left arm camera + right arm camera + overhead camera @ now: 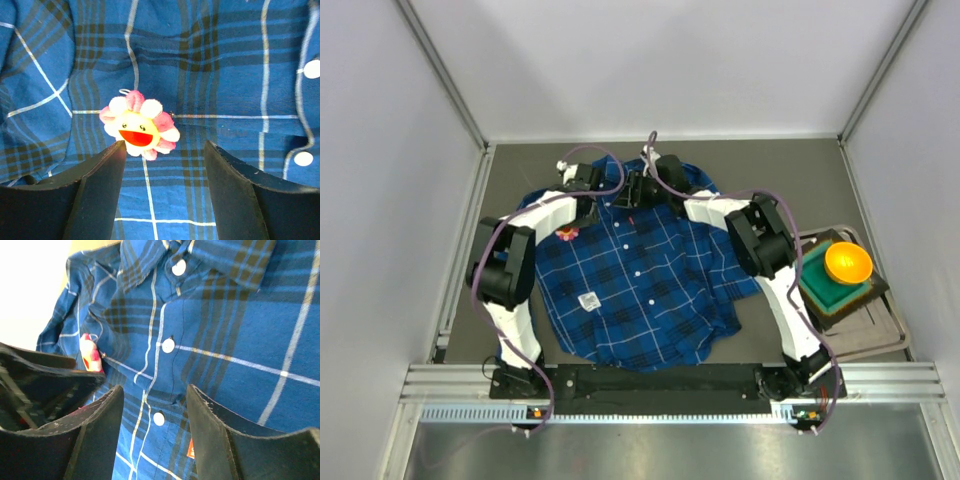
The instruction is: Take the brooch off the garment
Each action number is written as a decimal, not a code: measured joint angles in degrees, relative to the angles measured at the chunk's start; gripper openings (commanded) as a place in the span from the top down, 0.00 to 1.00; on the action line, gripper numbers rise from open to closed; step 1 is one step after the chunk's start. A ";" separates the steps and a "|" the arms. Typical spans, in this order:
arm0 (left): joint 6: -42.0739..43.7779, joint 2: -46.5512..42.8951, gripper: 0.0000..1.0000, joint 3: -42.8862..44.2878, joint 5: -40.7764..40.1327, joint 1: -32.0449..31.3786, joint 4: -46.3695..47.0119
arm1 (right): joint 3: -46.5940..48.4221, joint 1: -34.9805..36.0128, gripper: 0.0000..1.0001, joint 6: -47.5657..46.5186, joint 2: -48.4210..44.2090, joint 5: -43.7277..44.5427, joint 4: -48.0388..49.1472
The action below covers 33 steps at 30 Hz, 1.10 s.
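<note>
Left wrist view: brooch (139, 131) lying on far-left of garment (225, 75), apparently not yet detached; just beyond left gripper (165, 147), fingers apart, empty. Right gripper (152, 390) near collar, fingers apart. Removal outstanding.

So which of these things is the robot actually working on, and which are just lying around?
Part of the job:
- brooch
- shirt it sits on

Just lying about:
- orange bowl
- green pad under it
- grey tray
- white tag on the shirt
</note>
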 measured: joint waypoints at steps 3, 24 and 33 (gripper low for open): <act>0.55 3.74 0.35 1.09 -1.40 -0.74 -1.20 | -0.68 -0.92 0.47 0.07 -1.09 0.13 0.79; 1.29 9.03 0.86 4.59 -10.21 -2.43 -4.66 | -1.55 1.05 0.47 0.00 -2.03 -0.66 2.95; 2.25 9.03 1.00 5.40 -6.32 -2.43 -4.72 | -1.33 1.60 0.47 0.02 -2.01 -1.31 2.93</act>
